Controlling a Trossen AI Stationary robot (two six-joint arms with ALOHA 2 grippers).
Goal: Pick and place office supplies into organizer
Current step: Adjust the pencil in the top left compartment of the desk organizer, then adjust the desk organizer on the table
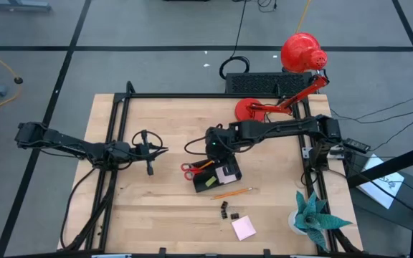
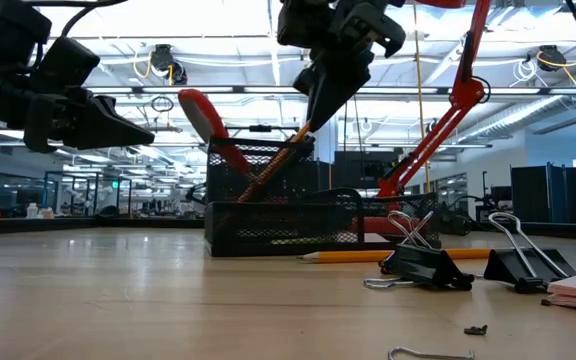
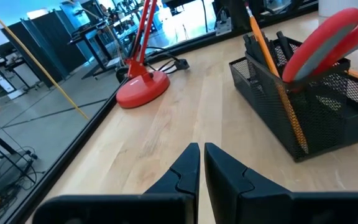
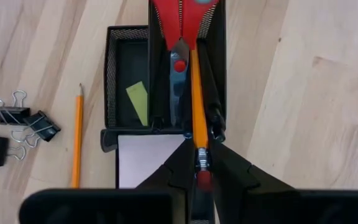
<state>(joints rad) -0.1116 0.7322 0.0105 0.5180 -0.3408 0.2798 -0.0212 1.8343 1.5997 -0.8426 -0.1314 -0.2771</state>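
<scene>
binder clips [image 2: 423,262]: nearest the low camera, on the table well short of the right gripper, untouched
right gripper [image 4: 199,163]: directly over the organizer [image 4: 120,74], fingers pinching an orange pencil [image 4: 196,93] near its eraser end
pencil tip: down in the tall compartment, beside the scissors [image 4: 180,25]
step: inserting the pencil
next: judge it wants a release, then a straight lift clear
loose: second pencil [image 4: 77,137] beside the organizer
left gripper [image 3: 201,163]: off to the side, fingers pressed together, idle
writing: none readable

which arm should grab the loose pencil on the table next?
Right, probably. The right gripper hangs over the organizer, beside the loose pencil, though shut on another pencil. The left gripper waits farther off.
</scene>
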